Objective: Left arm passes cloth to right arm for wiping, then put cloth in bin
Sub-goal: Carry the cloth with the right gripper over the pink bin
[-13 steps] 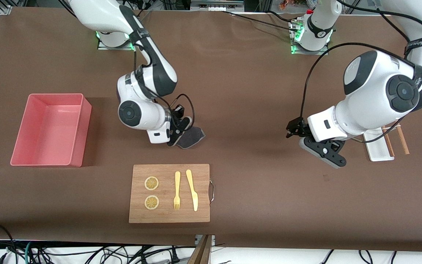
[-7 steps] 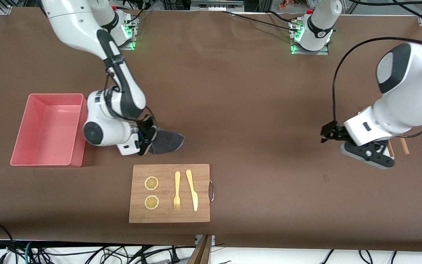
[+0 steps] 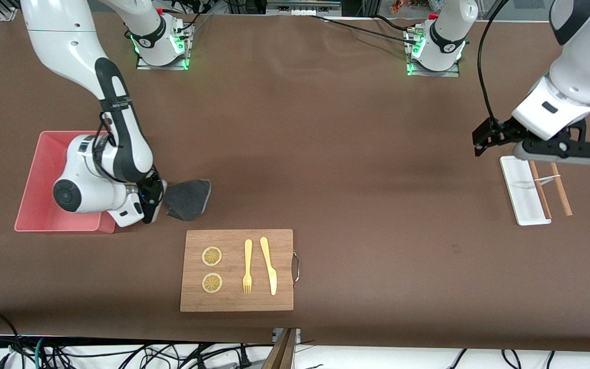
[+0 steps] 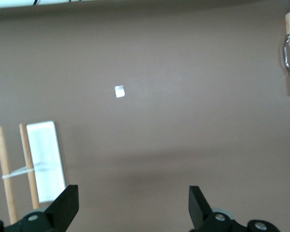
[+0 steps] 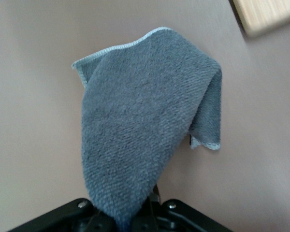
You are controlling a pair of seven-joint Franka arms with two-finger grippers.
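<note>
The dark grey cloth point(image 3: 188, 199) hangs from my right gripper point(image 3: 155, 201), which is shut on one end of it. It is over the table between the pink bin point(image 3: 34, 179) and the wooden board point(image 3: 237, 270). In the right wrist view the cloth point(image 5: 145, 140) spreads out from the gripper point(image 5: 135, 220) and hides the fingertips. My left gripper point(image 3: 556, 151) is open and empty, raised over the white tray point(image 3: 523, 197) at the left arm's end. In the left wrist view its fingers point(image 4: 67, 205) stand wide apart over bare table.
The wooden board holds two lemon slices point(image 3: 212, 255), a yellow fork point(image 3: 247, 266) and a yellow knife point(image 3: 269, 265). Wooden chopsticks point(image 3: 551, 187) lie beside the white tray. The right arm's wrist body overlaps the bin's wall nearest the board.
My right gripper carried the cloth toward the pink bin, from the table's middle to just beside the bin. My left arm drew back and rose toward the white tray, empty.
</note>
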